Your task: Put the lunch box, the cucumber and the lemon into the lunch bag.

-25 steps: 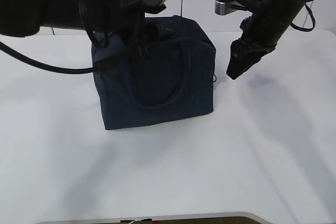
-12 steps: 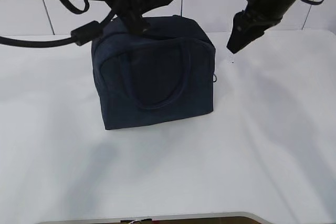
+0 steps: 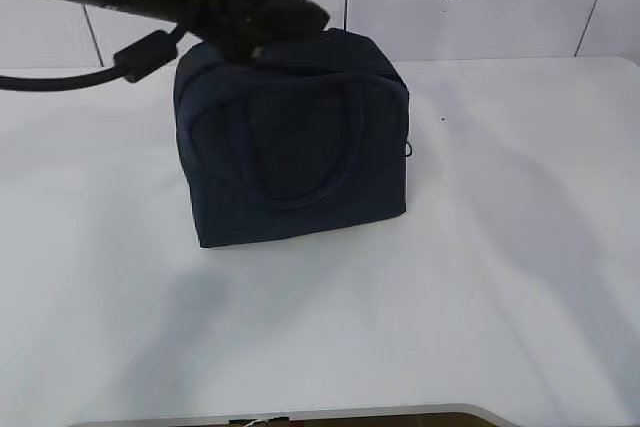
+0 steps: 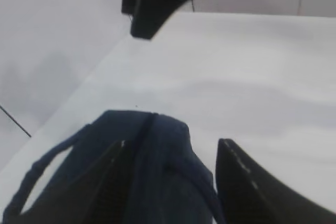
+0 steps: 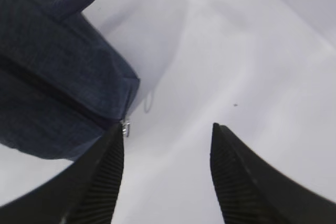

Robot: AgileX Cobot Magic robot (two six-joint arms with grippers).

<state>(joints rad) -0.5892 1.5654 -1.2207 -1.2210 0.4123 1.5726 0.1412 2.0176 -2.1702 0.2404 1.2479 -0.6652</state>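
Nearest, the white surface [image 3: 330, 347] lies bare in front of the lunch bag [image 3: 295, 152], which stands upright with its top zip apparently drawn shut. No lunch box, cucumber or lemon shows anywhere, so they are probably inside already, though that is hidden. Above the bag's top, the left pincer [image 4: 170, 182] hangs spread and empty. Farther back and higher, the right pincer [image 5: 165, 177] is spread too, holding nothing, clear of the bag.
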